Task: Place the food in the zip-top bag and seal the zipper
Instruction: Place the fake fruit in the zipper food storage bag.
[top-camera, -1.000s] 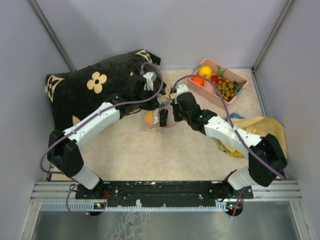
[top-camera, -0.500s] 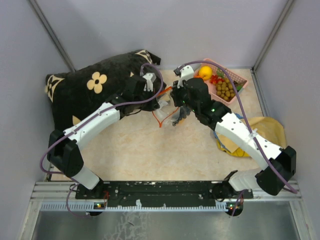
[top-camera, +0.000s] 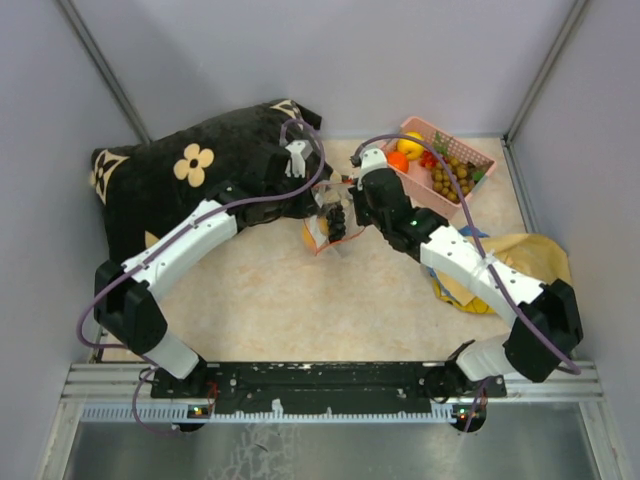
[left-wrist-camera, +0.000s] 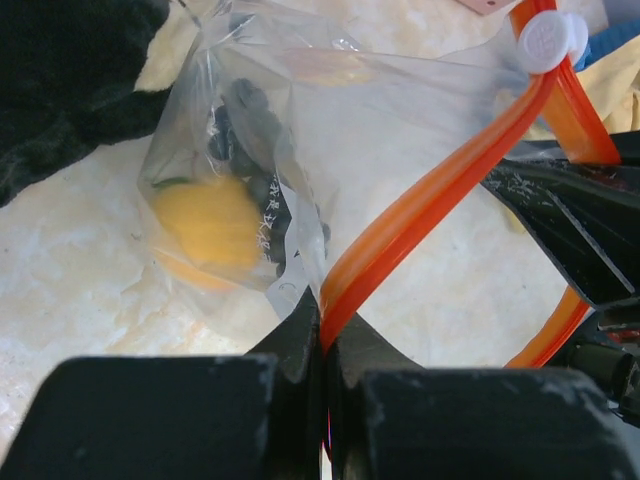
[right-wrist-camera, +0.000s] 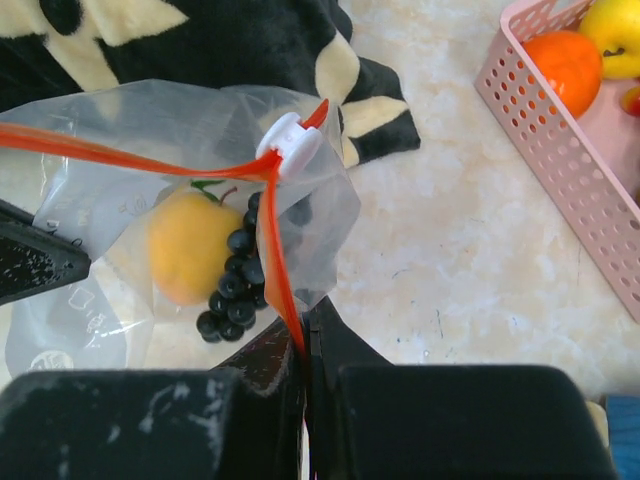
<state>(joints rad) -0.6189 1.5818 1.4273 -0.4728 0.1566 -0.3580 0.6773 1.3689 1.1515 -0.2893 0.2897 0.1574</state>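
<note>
Clear zip-top bag (right-wrist-camera: 190, 200) hangs between both arms over the table, yellow fruit (right-wrist-camera: 188, 246) and dark grapes (right-wrist-camera: 238, 285) inside. Left gripper (left-wrist-camera: 322, 335) and right gripper (right-wrist-camera: 303, 340) each clamped on the orange zipper (left-wrist-camera: 430, 200); white slider (right-wrist-camera: 289, 144) near one end.

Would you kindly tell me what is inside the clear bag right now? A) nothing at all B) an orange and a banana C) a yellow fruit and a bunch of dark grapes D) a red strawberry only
C: the right wrist view shows a yellow fruit beside a bunch of dark grapes inside the clear bag.
</note>
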